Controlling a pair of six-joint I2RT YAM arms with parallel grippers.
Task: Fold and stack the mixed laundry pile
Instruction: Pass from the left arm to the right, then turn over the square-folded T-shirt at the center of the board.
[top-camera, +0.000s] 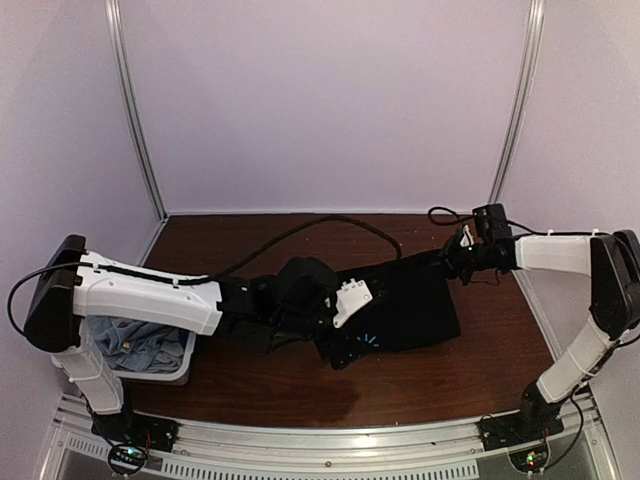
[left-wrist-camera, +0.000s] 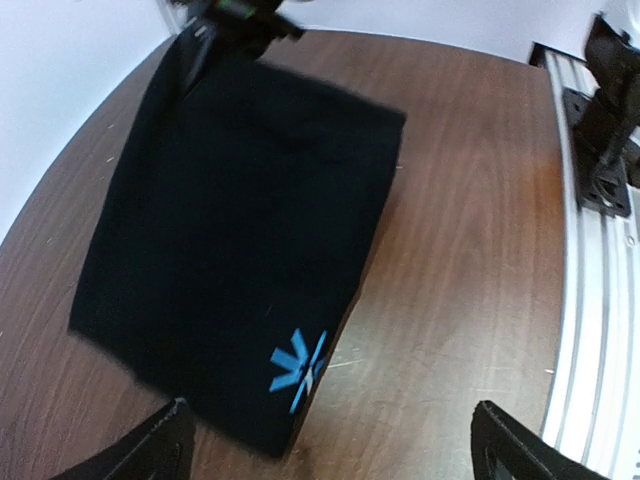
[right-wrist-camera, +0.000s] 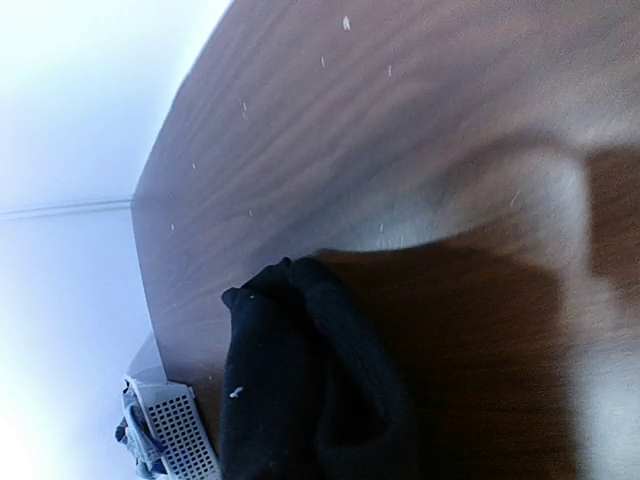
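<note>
A large black shirt (top-camera: 405, 310) lies folded flat on the brown table, its light-blue starburst mark (left-wrist-camera: 297, 365) near the front edge. My left gripper (left-wrist-camera: 330, 452) hovers over that marked corner, open wide, nothing between its fingertips (left-wrist-camera: 150, 450). My right gripper (top-camera: 458, 258) sits at the shirt's far right corner, shut on a bunch of the black cloth (right-wrist-camera: 300, 380). In the left wrist view that corner rises toward the right gripper (left-wrist-camera: 235, 20). More of the laundry pile (top-camera: 135, 340), light-blue denim, lies in the basket.
A white slatted basket (top-camera: 165, 375) stands at the table's near left, beside the left arm's base, and shows in the right wrist view as the basket (right-wrist-camera: 185, 435). A black cable (top-camera: 330, 222) arcs over the back of the table. The metal rail (left-wrist-camera: 600, 300) runs along the front edge.
</note>
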